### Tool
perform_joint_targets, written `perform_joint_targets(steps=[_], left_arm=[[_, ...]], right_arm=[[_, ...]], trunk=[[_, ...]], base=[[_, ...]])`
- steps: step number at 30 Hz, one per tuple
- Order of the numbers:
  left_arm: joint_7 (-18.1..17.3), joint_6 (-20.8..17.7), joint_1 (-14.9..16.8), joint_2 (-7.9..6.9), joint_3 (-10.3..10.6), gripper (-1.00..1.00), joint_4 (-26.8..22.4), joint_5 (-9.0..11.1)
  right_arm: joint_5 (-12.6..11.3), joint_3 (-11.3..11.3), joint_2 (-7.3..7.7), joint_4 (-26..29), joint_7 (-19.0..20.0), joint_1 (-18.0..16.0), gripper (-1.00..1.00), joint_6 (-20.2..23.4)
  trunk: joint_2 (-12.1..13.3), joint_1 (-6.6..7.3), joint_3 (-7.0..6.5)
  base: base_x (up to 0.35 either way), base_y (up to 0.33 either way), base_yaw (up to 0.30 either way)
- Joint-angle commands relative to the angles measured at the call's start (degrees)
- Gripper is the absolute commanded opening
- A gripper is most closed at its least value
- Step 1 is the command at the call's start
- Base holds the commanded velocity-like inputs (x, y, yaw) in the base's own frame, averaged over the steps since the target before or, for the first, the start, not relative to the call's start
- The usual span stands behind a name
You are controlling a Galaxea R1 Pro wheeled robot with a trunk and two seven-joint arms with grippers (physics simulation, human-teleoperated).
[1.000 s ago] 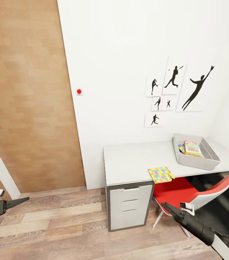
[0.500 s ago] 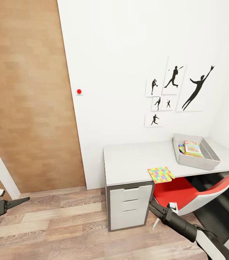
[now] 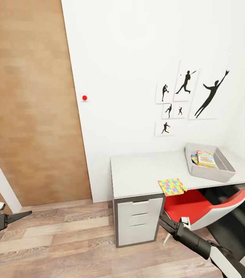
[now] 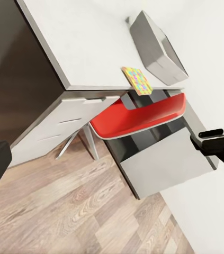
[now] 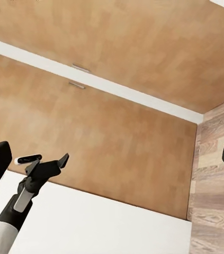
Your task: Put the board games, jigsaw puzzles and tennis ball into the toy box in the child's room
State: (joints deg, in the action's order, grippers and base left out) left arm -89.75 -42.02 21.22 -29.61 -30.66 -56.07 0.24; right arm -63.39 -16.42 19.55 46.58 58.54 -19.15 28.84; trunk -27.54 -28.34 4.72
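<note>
Our hands hang low and empty, left hand (image 3: pixel 25 212) wide open, right hand (image 3: pixel 164 221) too, since one jigsaw puzzle (image 3: pixel 172 186) lies at the bench (image 3: pixel 145 173) edge, near the toy box (image 3: pixel 212 174).

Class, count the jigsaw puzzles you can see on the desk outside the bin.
1: the jigsaw puzzle lies at the table's front edge, above the red chair. Others may be hidden inside the toy box.
</note>
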Motion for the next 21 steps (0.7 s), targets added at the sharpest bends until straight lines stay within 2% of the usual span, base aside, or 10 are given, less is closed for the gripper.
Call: perform_joint_targets(steps=[1, 10, 21], left_arm=[[-0.2, -0.6, 0.1, -0.01, 0.0, 1.0, 0.0, -0.1], [-0.2, -0.6, 0.1, -0.01, 0.0, 1.0, 0.0, -0.1], [-0.2, -0.6, 0.1, -0.01, 0.0, 1.0, 0.0, -0.1]], right_arm=[[-0.6, -0.2, 0.06, 0.0, 0.0, 0.0, 1.0, 0.3], [-0.7, -0.1, -0.01, 0.1, 0.0, 0.0, 1.0, -0.1], [-0.6, 1.5, -0.12, 0.0, -0.1, 0.0, 1.0, -0.1]], trunk=[[-0.1, -0.03, 0.12], [-0.1, -0.03, 0.12], [-0.1, -0.03, 0.12]], base=[[0.0, 0.0, 0.0], [0.0, 0.0, 0.0], [0.0, 0.0, 0.0]])
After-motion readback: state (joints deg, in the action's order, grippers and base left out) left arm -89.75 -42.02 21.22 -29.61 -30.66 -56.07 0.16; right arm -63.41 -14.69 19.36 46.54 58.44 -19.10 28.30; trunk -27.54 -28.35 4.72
